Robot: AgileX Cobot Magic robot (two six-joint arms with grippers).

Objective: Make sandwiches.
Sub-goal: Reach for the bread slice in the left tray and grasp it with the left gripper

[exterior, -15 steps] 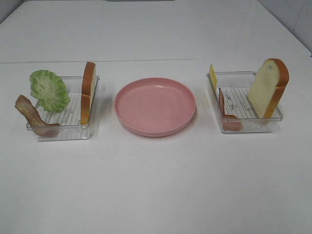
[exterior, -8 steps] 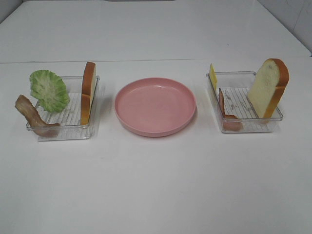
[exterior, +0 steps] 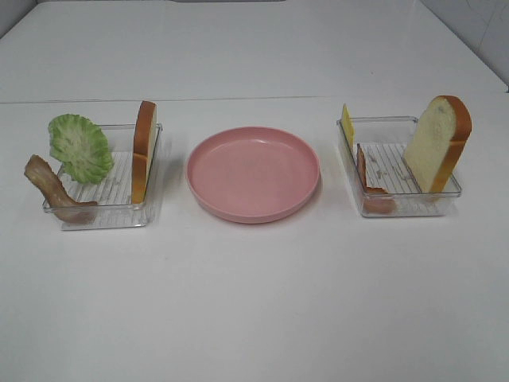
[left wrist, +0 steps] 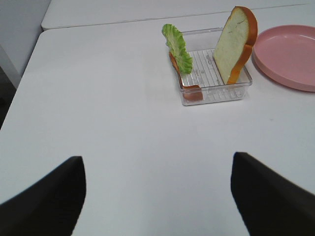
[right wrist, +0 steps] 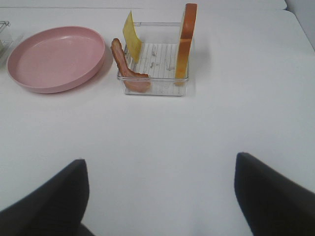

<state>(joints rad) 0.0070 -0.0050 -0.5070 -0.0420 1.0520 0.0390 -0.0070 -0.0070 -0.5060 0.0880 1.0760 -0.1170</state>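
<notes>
From the high camera, nothing has shifted since a second ago. The round pink plastic plate point(exterior: 238, 215) sits mid-tabletop between my two trays. The left clear plastic tray point(exterior: 103, 216) holds a ruffled green lettuce leaf point(exterior: 79, 147), a reddish-brown bacon strip point(exterior: 52, 189) draped over its left rim, and a white toy bread slice with orange-brown crust point(exterior: 143, 151) upright on edge against its right wall. The right clear plastic tray point(exterior: 413, 205) holds a yellow cheese square point(exterior: 347, 123) at its left wall, a second bacon strip point(exterior: 367, 183) just inside it, and a second bread slice point(exterior: 436, 143) leaning at the right wall. Through my left wrist camera, my left gripper point(left wrist: 155, 157) hovers over the tabletop, fingers spread wide and gripping nothing, the left tray well ahead of it. Through my right wrist camera, my right gripper point(right wrist: 160, 158) is likewise spread and empty, the right tray well ahead.
</notes>
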